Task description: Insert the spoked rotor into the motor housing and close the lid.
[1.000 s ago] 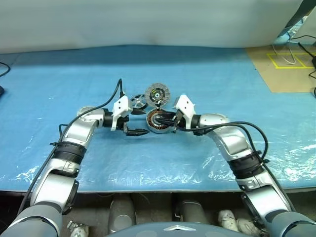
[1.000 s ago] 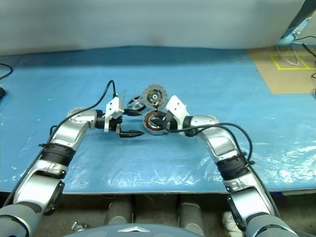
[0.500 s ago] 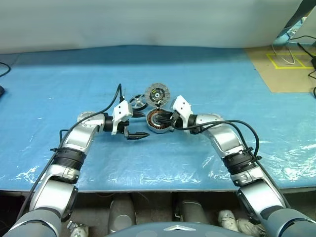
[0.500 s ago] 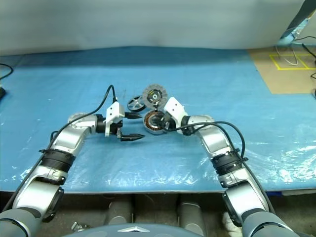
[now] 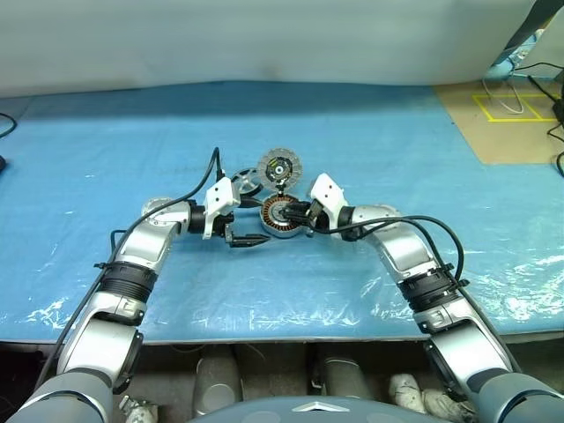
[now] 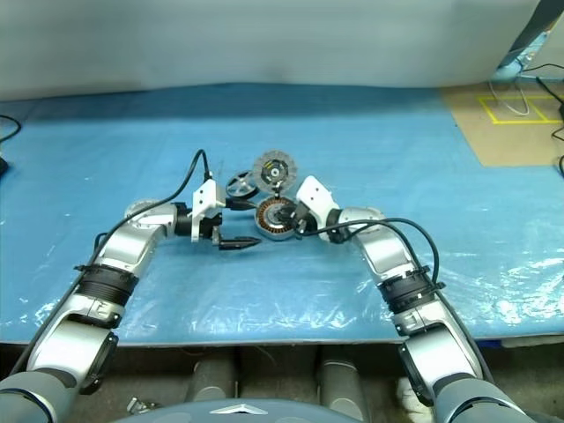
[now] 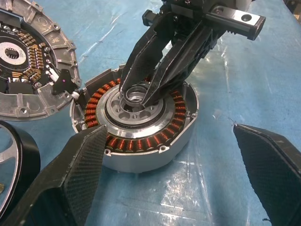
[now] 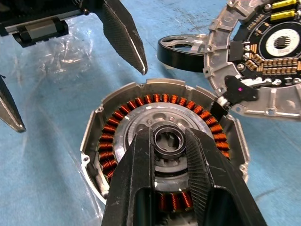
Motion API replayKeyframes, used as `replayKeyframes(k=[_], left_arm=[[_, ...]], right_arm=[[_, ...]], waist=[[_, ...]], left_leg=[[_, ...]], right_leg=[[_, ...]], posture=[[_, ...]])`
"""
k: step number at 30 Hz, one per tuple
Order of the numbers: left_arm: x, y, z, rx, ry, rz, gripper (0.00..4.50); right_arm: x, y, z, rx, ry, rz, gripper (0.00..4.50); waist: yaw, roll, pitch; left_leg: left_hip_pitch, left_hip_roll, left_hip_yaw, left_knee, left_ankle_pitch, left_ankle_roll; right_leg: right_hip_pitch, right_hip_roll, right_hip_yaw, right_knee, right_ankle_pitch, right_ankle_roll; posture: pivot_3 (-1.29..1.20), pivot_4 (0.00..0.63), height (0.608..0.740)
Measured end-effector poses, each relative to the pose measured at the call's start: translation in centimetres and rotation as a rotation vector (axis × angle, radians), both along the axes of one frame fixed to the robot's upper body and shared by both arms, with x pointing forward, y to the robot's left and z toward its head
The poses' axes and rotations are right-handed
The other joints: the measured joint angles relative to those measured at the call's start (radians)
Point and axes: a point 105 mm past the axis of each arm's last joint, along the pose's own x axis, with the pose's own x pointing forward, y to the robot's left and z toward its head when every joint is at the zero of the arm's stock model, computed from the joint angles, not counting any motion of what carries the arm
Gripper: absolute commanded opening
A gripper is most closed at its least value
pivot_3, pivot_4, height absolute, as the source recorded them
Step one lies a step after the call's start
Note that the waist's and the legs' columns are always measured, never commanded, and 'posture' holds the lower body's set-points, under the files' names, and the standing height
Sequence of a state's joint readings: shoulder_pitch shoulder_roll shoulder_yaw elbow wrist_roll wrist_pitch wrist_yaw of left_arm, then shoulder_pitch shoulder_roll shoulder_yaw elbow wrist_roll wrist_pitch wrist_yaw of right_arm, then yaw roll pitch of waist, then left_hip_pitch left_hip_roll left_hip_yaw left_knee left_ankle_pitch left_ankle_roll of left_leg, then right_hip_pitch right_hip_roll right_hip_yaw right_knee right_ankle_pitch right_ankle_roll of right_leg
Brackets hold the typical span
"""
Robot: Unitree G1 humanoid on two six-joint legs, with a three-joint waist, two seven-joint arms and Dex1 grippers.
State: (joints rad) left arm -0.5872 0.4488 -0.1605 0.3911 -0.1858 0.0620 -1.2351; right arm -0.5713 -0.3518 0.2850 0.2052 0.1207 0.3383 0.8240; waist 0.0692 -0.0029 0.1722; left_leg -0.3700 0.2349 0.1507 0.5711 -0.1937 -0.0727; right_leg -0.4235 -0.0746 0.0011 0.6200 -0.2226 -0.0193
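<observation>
Copper-wound motor housing (image 8: 162, 160) was gripped at its silver centre ring by the right tool (image 8: 170, 141); the left tool (image 7: 181, 160) was spread wide beside it.

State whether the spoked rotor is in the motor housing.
Out. The spoked rotor lies on the blue sheet beside the motor housing, whose copper windings are uncovered.

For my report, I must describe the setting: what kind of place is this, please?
Probably a robotics lab or workshop: a table under a blue plastic sheet, motor parts such as the motor housing and the lid, and yellow floor tape.
</observation>
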Motion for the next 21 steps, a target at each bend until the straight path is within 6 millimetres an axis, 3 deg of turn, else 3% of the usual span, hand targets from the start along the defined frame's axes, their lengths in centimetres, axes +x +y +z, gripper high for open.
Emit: replayKeyframes(k=[21], left_arm=[[0.08,0.2,-0.3,0.012,0.001,0.005,4.5]], right_arm=[[0.58,-0.26,-0.12,0.035,0.017,-0.04,0.57]], waist=[[0.0,0.0,0.0]], left_leg=[[0.001,0.0,0.0,0.001,0.0,0.0]], right_leg=[[0.0,0.0,0.0,0.002,0.0,0.0]], posture=[[0.0,0.15,0.74]])
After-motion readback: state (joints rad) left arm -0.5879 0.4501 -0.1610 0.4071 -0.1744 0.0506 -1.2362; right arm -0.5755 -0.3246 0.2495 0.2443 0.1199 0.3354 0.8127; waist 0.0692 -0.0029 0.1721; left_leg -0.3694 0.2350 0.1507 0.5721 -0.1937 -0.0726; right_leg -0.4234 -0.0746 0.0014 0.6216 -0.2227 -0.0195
